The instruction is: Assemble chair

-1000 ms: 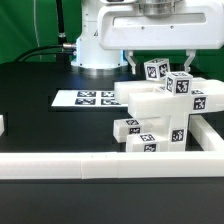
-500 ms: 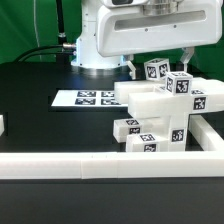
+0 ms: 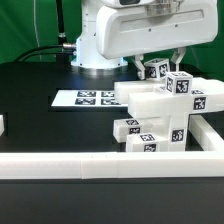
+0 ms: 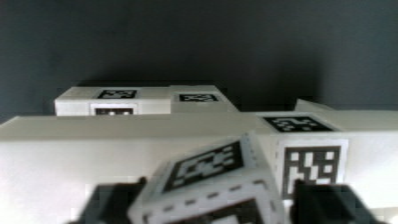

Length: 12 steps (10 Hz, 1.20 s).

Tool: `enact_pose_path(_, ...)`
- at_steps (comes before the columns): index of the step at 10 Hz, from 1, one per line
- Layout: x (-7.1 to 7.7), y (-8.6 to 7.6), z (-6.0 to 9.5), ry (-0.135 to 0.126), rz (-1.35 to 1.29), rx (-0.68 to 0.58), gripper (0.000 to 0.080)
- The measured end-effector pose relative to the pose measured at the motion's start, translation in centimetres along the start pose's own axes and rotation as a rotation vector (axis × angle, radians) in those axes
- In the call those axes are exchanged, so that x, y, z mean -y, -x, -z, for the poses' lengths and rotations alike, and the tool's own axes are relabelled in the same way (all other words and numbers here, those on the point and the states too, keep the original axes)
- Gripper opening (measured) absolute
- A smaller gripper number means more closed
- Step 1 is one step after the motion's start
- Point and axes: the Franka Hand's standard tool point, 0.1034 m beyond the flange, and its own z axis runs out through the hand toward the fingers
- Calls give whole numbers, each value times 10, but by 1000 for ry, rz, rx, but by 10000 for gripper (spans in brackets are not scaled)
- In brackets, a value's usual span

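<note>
The partly built white chair (image 3: 165, 108) stands at the exterior view's right, with tagged blocks stacked on a flat panel. A small tagged post (image 3: 155, 70) rises at its top rear. My gripper (image 3: 157, 62) hangs over it, one finger on each side of the post. In the wrist view the post (image 4: 222, 175) lies tilted between my fingers (image 4: 116, 205), with my gripper (image 4: 228, 208) close around it. A narrow gap shows at one finger. The chair's white panel (image 4: 107, 135) and tagged blocks (image 4: 143, 98) lie beyond.
The marker board (image 3: 85, 98) lies flat on the black table to the left of the chair. A long low white border rail (image 3: 90, 165) runs along the front and up the right side. A small white piece (image 3: 2, 125) sits at the left edge. The robot base (image 3: 95, 45) stands behind.
My hand has turned and shifted toward the exterior view's left above the post. The fingers look closer together. The post and chair have not moved.
</note>
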Motion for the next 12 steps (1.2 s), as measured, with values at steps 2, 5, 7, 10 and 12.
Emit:
enact_pose_path(2, 0, 0, 0, 0, -35, -1, 266)
enact_pose_path(5, 2, 5, -1, 3, -277, -31, 266)
enact_pose_path(7, 1, 5, -1, -4, -457, -63, 266)
enact_pose_path(10, 1, 5, -1, -11, -638, -62, 268)
enact_pose_path(12, 2, 8, -1, -34, -866, -59, 268)
